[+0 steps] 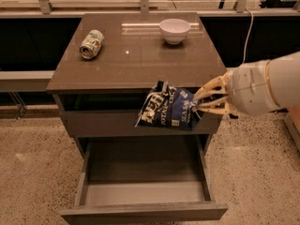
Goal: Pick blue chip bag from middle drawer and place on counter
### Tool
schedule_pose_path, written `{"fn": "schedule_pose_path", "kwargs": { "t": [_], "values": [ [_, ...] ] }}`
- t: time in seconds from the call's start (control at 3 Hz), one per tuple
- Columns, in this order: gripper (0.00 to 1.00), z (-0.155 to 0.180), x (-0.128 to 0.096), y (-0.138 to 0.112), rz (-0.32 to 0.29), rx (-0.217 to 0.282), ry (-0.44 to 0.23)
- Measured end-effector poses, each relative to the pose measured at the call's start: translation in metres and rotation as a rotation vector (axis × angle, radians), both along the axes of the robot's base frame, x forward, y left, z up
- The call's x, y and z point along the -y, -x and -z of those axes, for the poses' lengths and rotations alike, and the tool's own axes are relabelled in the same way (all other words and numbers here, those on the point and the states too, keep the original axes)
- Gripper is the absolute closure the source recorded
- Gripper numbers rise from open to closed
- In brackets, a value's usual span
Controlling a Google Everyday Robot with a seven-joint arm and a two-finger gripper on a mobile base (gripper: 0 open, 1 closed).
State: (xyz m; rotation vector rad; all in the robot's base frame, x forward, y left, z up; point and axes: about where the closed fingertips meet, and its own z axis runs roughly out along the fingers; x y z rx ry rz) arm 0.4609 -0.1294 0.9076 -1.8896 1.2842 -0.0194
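Observation:
The blue chip bag point(168, 108) is a crumpled dark blue foil bag with white lettering. It hangs in the air in front of the cabinet, above the open middle drawer point(143, 196) and at about the counter's height. My gripper point(200, 104) comes in from the right and is shut on the bag's right edge. The drawer is pulled out and its pale floor is bare. The counter point(140, 60) is a glossy grey-brown slab on top of the cabinet.
A green-white drink can point(91, 44) lies on its side at the counter's back left. A white bowl point(174, 30) stands at the back right. A metal rail runs behind the counter. Speckled floor surrounds the cabinet.

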Motion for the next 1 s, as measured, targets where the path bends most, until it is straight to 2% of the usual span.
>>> {"fn": "schedule_pose_path", "kwargs": {
  "t": [0.33,0.67,1.0],
  "values": [
    [1.0,-0.032,0.01,-0.029,0.022,-0.012,0.001],
    [1.0,-0.051,0.006,-0.099,0.062,-0.06,-0.03],
    [1.0,-0.055,-0.003,-0.153,0.104,-0.079,-0.073]
  ]
}}
